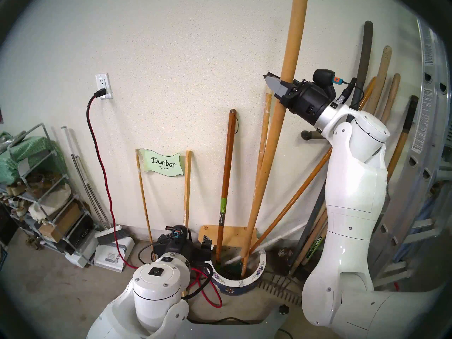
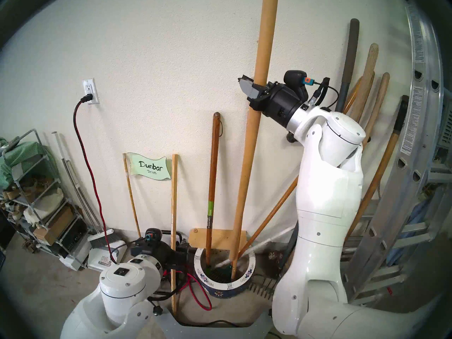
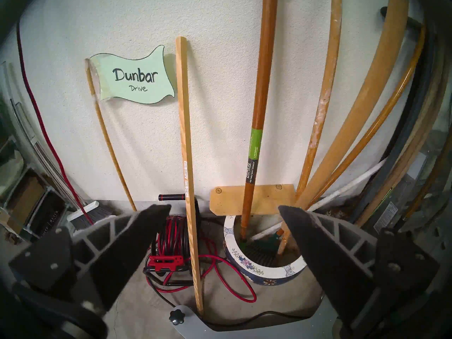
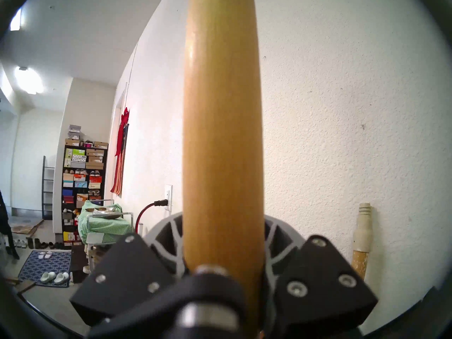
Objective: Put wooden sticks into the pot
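In the pot, the right gripper's fingers clasp a plain stick.

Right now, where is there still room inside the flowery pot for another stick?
The near half of the pot, beside its front rim, looks bare. The far side is crowded: the brown handle with the green label, the paint-flecked stick, the plain stick in the right hand, and a green rake head.

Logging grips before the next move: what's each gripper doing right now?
Left gripper: open, empty, near the pot.
Right gripper: shut on the plain wooden stick, its lower end in the pot.
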